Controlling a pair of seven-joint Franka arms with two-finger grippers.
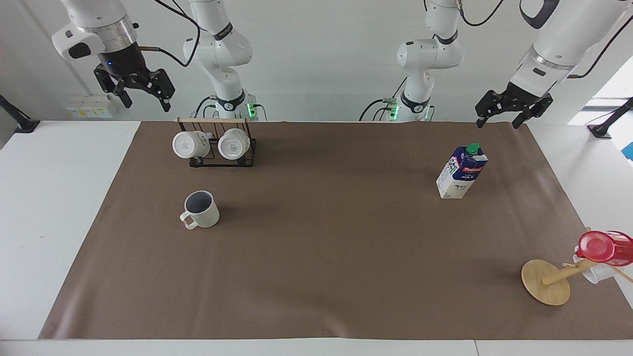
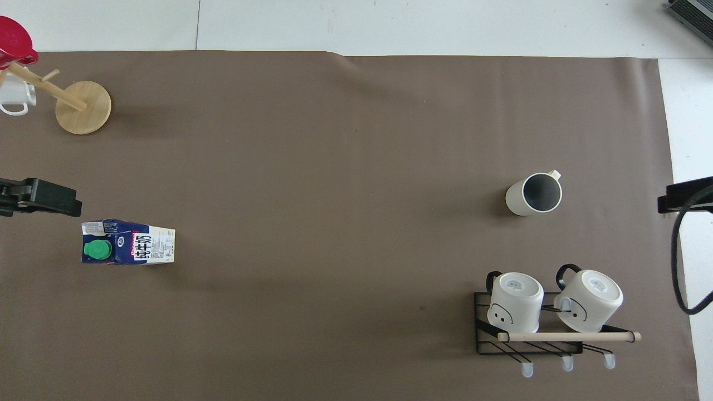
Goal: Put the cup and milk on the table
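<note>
- On the milk (image 1: pixel 461 173) I read MILK under a red brand band; green cap on top, Chinese characters down one side.
- Left gripper (image 1: pixel 514 110) hangs empty, fingers spread, high above the mat; the milk stands upright on the table (image 1: pixel 64 207), below it.
- Right gripper (image 1: pixel 143 94), fingers spread and empty, hangs high above the mat, farther out than the black rack (image 1: pixel 222 155); the cup (image 1: pixel 200 209) sits upright, farther out than the rack.
- I count one cup, one milk, two white mugs (image 1: pixel 190 144) on the rack, one red cup (image 1: pixel 604 247) on a wooden mug tree (image 1: pixel 546 282).
</note>
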